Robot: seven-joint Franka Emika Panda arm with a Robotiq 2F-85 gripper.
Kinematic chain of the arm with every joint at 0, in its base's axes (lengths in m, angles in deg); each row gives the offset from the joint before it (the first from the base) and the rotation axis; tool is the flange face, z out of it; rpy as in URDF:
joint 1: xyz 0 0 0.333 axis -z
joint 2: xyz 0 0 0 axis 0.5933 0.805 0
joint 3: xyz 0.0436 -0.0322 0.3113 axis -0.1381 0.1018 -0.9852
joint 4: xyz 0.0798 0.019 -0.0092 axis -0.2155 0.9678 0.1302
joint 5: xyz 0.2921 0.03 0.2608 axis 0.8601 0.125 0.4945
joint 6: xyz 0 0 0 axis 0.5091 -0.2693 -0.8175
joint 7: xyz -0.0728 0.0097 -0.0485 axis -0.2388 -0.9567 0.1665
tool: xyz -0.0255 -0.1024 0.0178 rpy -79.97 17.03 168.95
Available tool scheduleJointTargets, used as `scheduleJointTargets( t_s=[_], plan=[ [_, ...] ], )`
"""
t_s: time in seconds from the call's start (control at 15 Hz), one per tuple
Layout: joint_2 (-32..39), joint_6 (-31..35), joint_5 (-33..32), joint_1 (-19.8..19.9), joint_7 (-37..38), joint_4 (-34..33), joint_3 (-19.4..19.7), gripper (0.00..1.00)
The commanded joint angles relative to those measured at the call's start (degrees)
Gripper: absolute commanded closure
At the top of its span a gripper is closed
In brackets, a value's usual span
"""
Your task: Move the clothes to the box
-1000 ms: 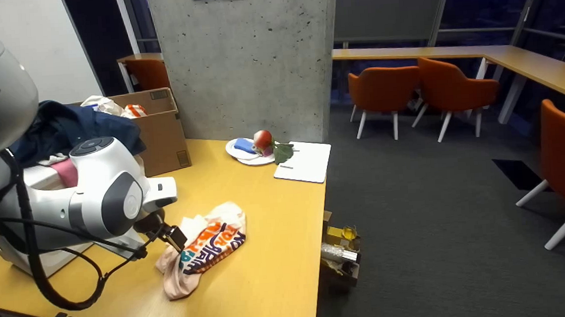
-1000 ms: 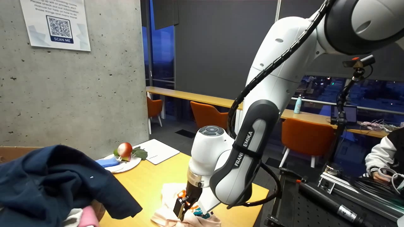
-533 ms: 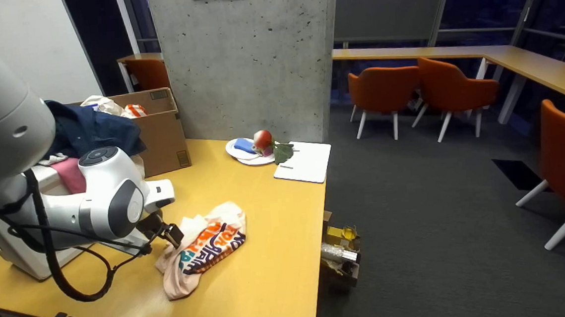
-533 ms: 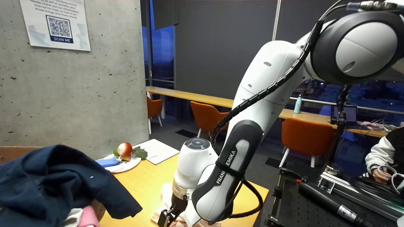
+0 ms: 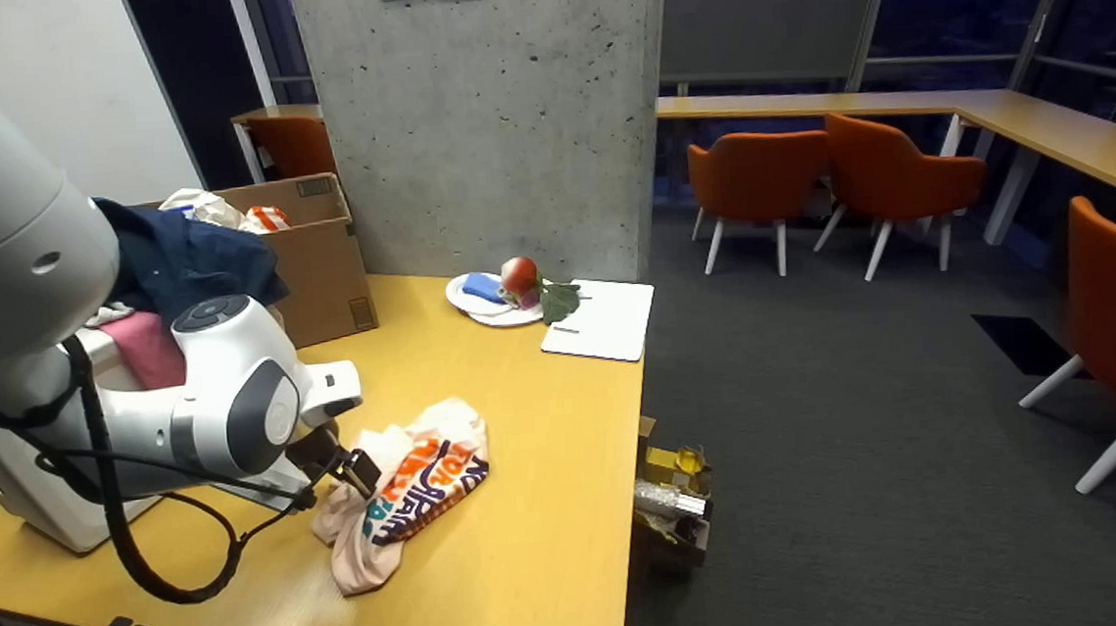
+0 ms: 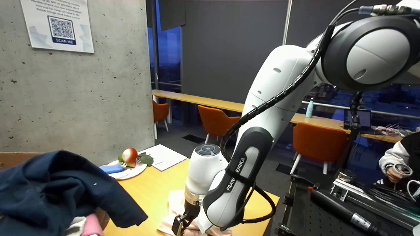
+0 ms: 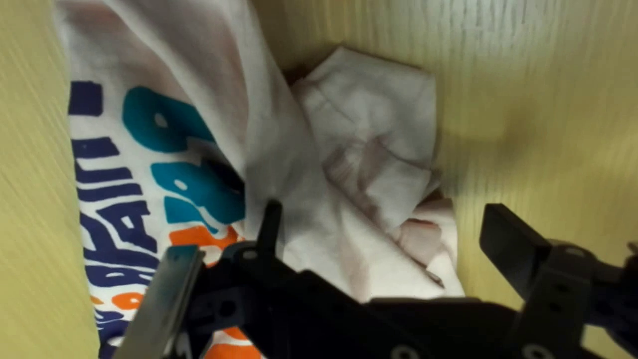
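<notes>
A pale pink cloth [image 5: 437, 483] with orange, teal and purple lettering lies crumpled on the yellow table. It shows in both exterior views [image 6: 176, 201] and fills much of the wrist view [image 7: 284, 164]. My gripper [image 7: 383, 214] is open, with folds of the cloth between and below its fingers. The left finger is over the cloth; the right finger is over bare wood. In both exterior views the gripper [image 5: 363, 472] [image 6: 178, 226] is low at the cloth; whether it touches is unclear. A cardboard box [image 5: 325, 280] holding white and orange-striped items stands behind the arm.
A navy garment [image 5: 196, 260] hangs over the box side and fills the lower left of an exterior view [image 6: 62, 186]. Pink cloth [image 5: 146, 350] lies below it. A plate [image 5: 494, 315] with toy food and a whiteboard [image 5: 608, 324] lie near the concrete pillar [image 5: 487, 141].
The arm first swung left in an exterior view, then came slightly back. My gripper has moved a little over the cloth, and the cloth has shifted slightly with it.
</notes>
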Motion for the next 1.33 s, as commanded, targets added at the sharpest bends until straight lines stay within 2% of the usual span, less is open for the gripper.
scheduleJointTargets(
  t_s=[0.0, 0.13, 0.4, 1.27],
  plan=[
    [-6.5, -1.1, 2.5, -2.9, -1.0, 7.5, 2.5, 0.00],
    [-8.5, -2.0, 2.3, -4.3, -0.7, 10.5, 3.3, 0.00],
    [-8.1, -4.8, 1.8, -5.8, -0.1, 11.7, 3.0, 0.00],
    [0.2, -10.2, 1.4, -6.9, 6.1, 6.0, 8.0, 0.00]
  ],
)
